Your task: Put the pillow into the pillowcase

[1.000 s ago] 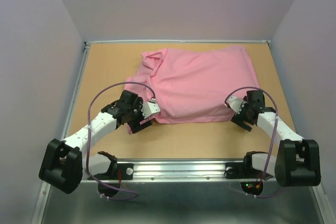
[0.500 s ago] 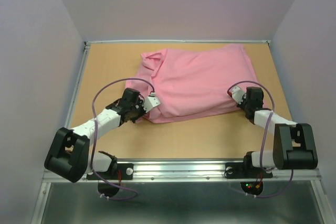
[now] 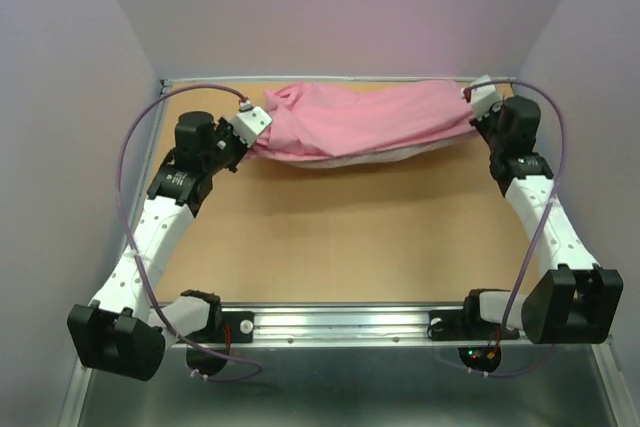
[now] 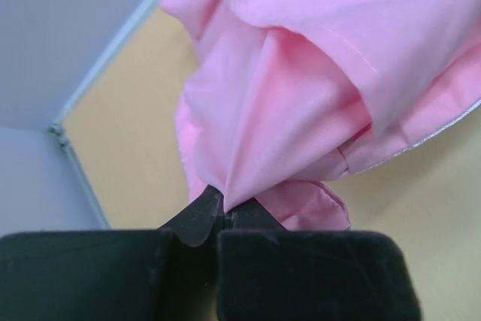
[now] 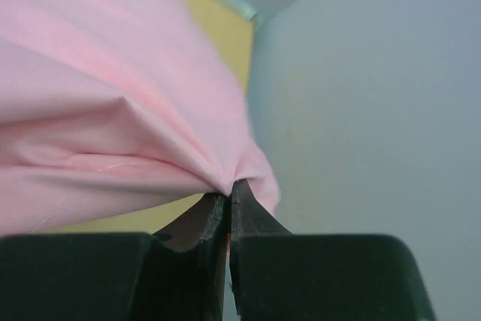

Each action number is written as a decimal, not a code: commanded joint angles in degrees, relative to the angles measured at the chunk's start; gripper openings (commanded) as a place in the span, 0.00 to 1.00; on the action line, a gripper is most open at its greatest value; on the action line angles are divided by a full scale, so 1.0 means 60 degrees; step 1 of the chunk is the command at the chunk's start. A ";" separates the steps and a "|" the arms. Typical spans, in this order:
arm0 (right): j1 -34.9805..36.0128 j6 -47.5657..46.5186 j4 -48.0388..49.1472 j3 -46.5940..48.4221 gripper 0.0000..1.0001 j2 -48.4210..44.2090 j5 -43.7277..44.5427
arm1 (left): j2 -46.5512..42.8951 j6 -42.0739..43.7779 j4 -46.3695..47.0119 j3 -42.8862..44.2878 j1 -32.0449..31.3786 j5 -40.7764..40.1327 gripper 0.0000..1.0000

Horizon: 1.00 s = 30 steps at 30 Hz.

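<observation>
The pillowcase (image 3: 360, 122) is plain pink cloth, raised off the table at its near edge and pulled wide by its left and right ends. Its middle sags and the left end bunches into folds. A pale strip (image 3: 350, 160) edges its underside; whether that is the pillow cannot be told.

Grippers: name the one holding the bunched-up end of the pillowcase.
The left gripper: the pillowcase piles in folds there, whereas it runs smooth into the right gripper.
</observation>
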 commanded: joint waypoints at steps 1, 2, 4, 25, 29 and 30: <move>-0.0168 0.0783 0.0548 0.2329 0.01 -0.0456 0.0353 | -0.0835 -0.0681 0.0552 0.1650 0.0268 -0.0077 0.00; -0.0168 0.0827 0.0548 0.3014 0.01 -0.0529 0.0382 | -0.1068 -0.1161 0.0668 0.2044 0.0282 -0.0295 0.00; -0.0168 0.0900 0.0519 0.3662 0.00 -0.0733 0.0441 | -0.1260 -0.1531 0.0860 0.2470 0.0297 -0.0298 0.00; 0.0138 0.1835 -0.0761 0.8892 0.67 0.7292 0.1708 | 0.4136 -0.1498 0.4746 0.3460 0.1302 -0.2724 0.61; -0.0123 0.2466 -0.3332 1.1032 1.00 0.8364 0.1586 | 0.6998 -0.3331 0.1041 0.8208 0.2941 -0.0776 0.99; -0.0182 0.2454 -0.3377 1.0628 1.00 0.8087 0.1438 | 0.7174 -0.3508 0.0499 0.8838 0.3108 -0.0491 0.99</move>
